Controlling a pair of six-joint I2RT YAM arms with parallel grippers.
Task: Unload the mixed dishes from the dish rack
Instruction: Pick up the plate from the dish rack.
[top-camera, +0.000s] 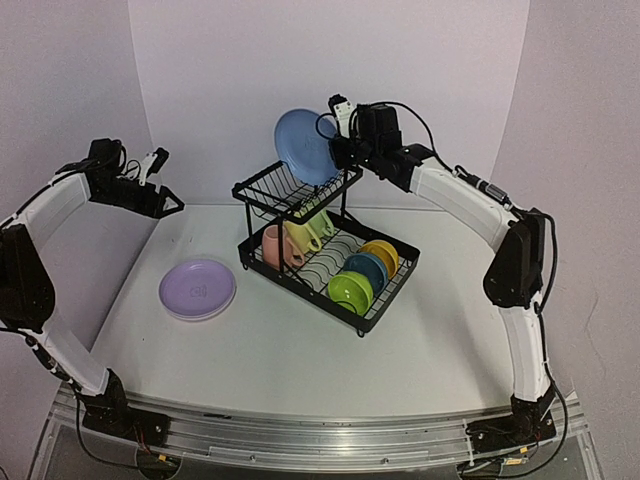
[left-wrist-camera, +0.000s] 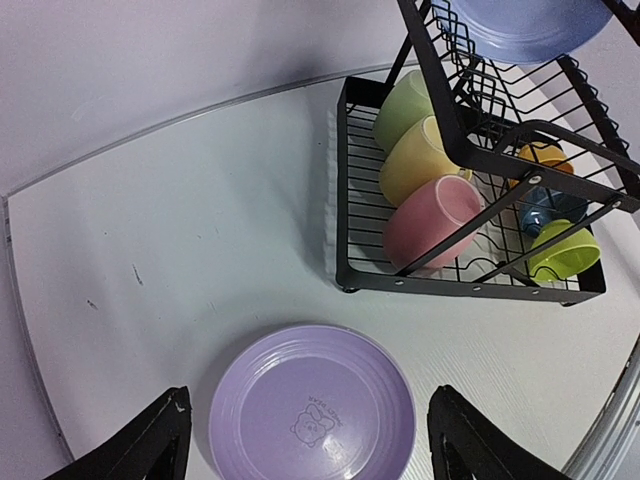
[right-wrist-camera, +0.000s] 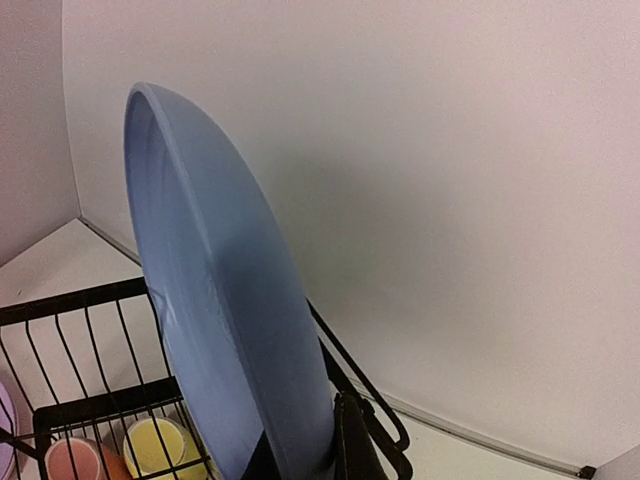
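My right gripper (top-camera: 342, 150) is clamped on the blue plate (top-camera: 303, 146), standing on edge, upper-middle of frame; left gripper (top-camera: 168, 182) open, empty, far left.

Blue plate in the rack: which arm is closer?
Right. The right gripper grips the blue plate; the left gripper hovers open over the lilac plate, well away.

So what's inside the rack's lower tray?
A pink mug, yellow mug and pale green mug stand on end; a green bowl, blue bowl and yellow bowl stand in slots. The upper basket hides part of the pale green mug.
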